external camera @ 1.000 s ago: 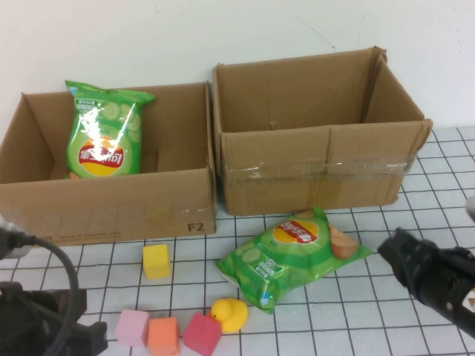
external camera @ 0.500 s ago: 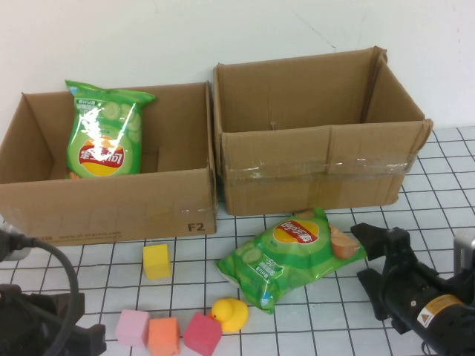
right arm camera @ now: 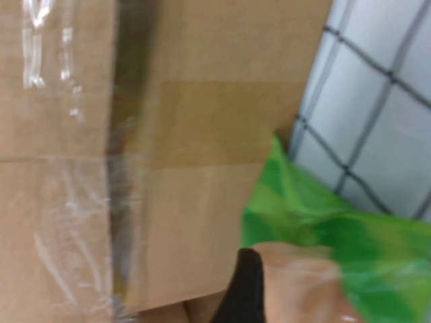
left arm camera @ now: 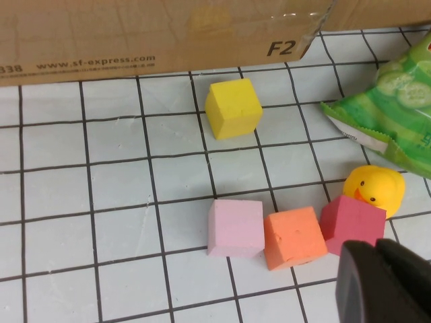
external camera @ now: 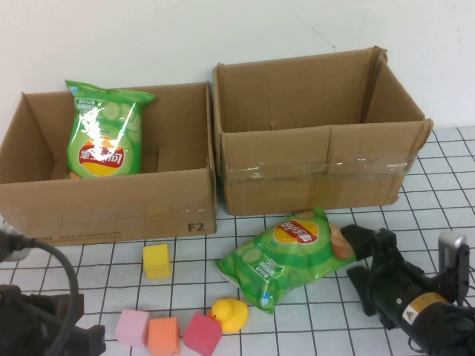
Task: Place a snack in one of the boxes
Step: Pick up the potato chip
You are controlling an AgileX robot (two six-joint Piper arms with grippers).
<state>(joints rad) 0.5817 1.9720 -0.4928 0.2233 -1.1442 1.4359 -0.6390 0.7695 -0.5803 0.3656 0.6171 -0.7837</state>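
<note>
A green snack bag [external camera: 297, 252] lies flat on the gridded table in front of the right box [external camera: 319, 178]. My right gripper [external camera: 355, 256] is open at the bag's right end, its jaws reaching either side of that end. In the right wrist view one dark finger [right arm camera: 246, 289] sits against the bag [right arm camera: 337, 229], with the box wall [right arm camera: 168, 134] behind. A second green snack bag [external camera: 104, 133] stands inside the left box [external camera: 111, 200]. My left gripper [left arm camera: 377, 269] is shut and empty at the near left, held above the table left of the pink cube [left arm camera: 353, 219].
A yellow cube [external camera: 156, 260], pink cube [external camera: 132, 327], orange cube [external camera: 163, 335], red cube [external camera: 202, 334] and yellow rubber duck [external camera: 230, 314] lie on the table left of the bag. The two boxes stand side by side against the back wall.
My right gripper has opened and moved left up to the bag's right end. The bag and the left arm have not moved.
</note>
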